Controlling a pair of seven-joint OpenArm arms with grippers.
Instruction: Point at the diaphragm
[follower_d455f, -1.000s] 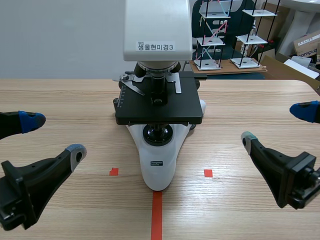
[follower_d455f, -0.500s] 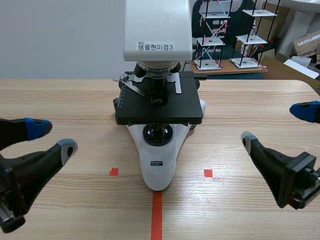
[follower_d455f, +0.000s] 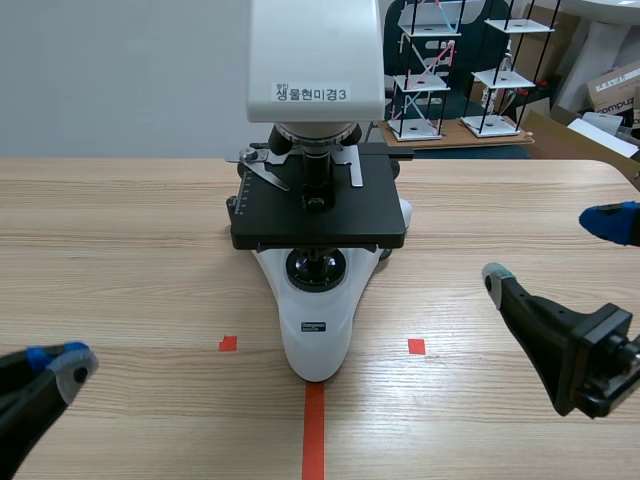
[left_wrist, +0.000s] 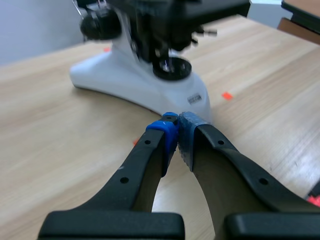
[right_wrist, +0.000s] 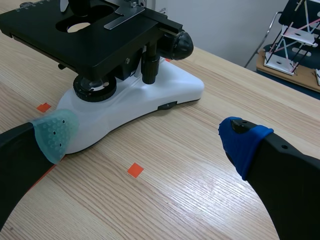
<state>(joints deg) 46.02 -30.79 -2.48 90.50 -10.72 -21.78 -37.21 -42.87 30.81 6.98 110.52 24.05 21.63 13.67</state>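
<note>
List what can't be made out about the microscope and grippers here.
- Diaphragm: hidden beneath the stage in the scene view, lost in shadow under it in the right wrist view.
- Microscope head: cut off by the scene view's top edge.
- Base label: print too small in the scene view, blurred in the left wrist view.
- Left gripper: mostly cut off at the scene view's corner.

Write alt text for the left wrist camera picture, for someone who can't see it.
The left gripper, fingers shut on nothing with blue pads touching, sits low over a wooden table, its tips well short of the white base of a microscope. Its black stage overhangs the base.
</note>
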